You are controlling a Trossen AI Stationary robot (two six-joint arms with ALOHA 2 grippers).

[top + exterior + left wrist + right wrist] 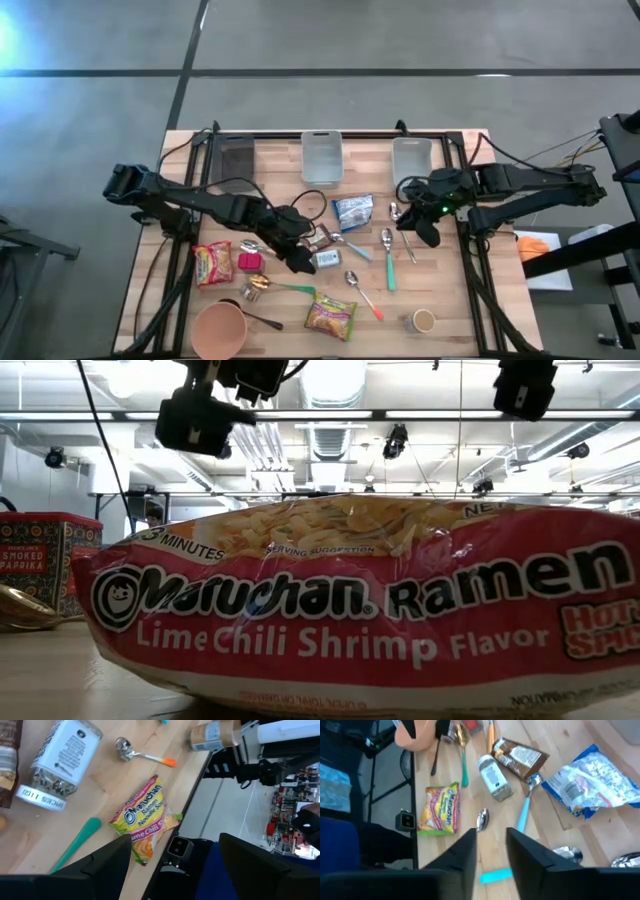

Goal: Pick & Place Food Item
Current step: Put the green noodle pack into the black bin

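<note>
Biggest thing first: the wooden table [440, 290] carried three bins along its far edge, one dark bin [237, 160] and two clear bins [321, 157]. The left gripper [300, 262] hung over the table's middle near the spice jar [326, 260], fingers spread wide with nothing between them. The right gripper [428, 235] hovered towards the right, beside the teal-handled spoon [389, 262], fingers parted only narrowly and empty.

I counted two ramen packets. The lime chili shrimp ramen packet [331, 315] lay flat near the front edge, untouched: yellow-green from above. The low view let me read its face, a red band with white Maruchan lettering under a photo of noodles, filling that view almost entirely. The red ramen packet [213, 263] sat on the left side. I also saw one blue-and-white bag [353, 211], one orange cup [219, 330], one brown packet [318, 238] and at least five spoons; I could not count them more surely.
</note>
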